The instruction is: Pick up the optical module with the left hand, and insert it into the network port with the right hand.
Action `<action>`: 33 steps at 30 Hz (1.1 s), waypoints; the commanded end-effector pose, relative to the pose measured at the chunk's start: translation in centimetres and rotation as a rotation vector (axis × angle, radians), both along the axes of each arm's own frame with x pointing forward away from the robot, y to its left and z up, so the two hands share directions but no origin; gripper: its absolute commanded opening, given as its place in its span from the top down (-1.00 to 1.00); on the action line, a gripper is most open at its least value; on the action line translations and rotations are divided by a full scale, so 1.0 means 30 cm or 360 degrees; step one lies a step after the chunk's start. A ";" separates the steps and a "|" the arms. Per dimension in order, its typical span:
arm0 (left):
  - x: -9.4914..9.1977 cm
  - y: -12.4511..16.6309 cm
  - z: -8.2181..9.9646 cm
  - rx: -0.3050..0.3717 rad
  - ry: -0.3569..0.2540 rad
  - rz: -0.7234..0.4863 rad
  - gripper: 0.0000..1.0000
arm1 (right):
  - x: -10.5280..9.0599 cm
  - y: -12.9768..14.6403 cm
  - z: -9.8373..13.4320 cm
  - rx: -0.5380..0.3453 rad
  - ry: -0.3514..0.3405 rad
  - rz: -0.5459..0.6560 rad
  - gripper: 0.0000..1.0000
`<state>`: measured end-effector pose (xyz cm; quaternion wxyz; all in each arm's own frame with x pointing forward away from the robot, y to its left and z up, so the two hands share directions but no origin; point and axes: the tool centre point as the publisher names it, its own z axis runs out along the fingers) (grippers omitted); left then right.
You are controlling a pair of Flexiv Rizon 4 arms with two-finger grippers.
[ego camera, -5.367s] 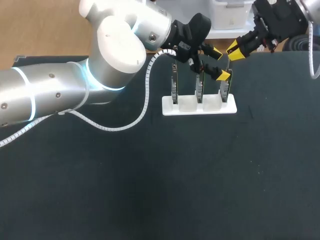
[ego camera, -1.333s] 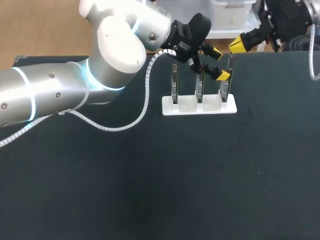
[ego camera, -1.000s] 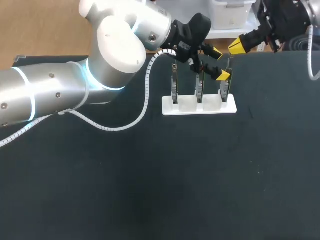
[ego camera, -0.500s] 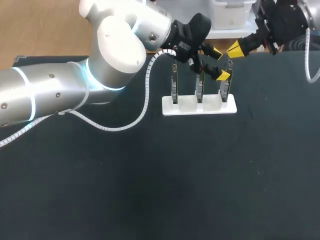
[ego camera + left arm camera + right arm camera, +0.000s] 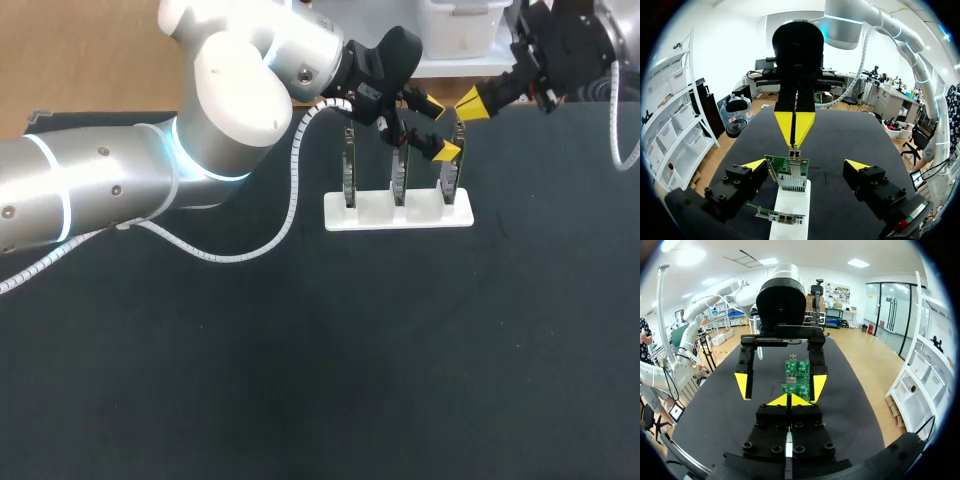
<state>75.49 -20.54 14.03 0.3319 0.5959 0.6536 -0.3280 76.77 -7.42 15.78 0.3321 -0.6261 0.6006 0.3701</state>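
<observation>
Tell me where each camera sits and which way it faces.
Head view: above and behind, looking down on the table; left arm and right arm show.
Left wrist view: on the left arm, looking past open left fingers at the circuit board and shut right fingers.
Right wrist view: on the right arm, facing oppositely, past right fingers at the same board and left fingers.
Shared: both wrist views see that board.
</observation>
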 end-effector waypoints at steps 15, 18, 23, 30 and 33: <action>0.005 -0.001 0.000 0.0003 0.0002 -0.0004 -1.00 | -0.008 0.000 -0.020 -0.0007 0.0020 -0.0002 1.00; 0.005 -0.001 0.000 0.0003 0.0002 -0.0004 -1.00 | -0.009 0.000 -0.026 -0.0006 0.0027 -0.0002 1.00; 0.005 -0.001 0.000 0.0003 0.0002 -0.0004 -1.00 | -0.009 -0.001 -0.032 -0.0006 0.0037 -0.0001 1.00; 0.005 -0.001 0.000 0.0003 0.0002 -0.0004 -1.00 | -0.008 0.002 -0.036 -0.0002 0.0045 0.0007 1.00; 0.005 -0.001 0.000 0.0003 0.0002 -0.0004 -1.00 | -0.009 0.002 -0.039 0.0001 0.0050 0.0010 1.00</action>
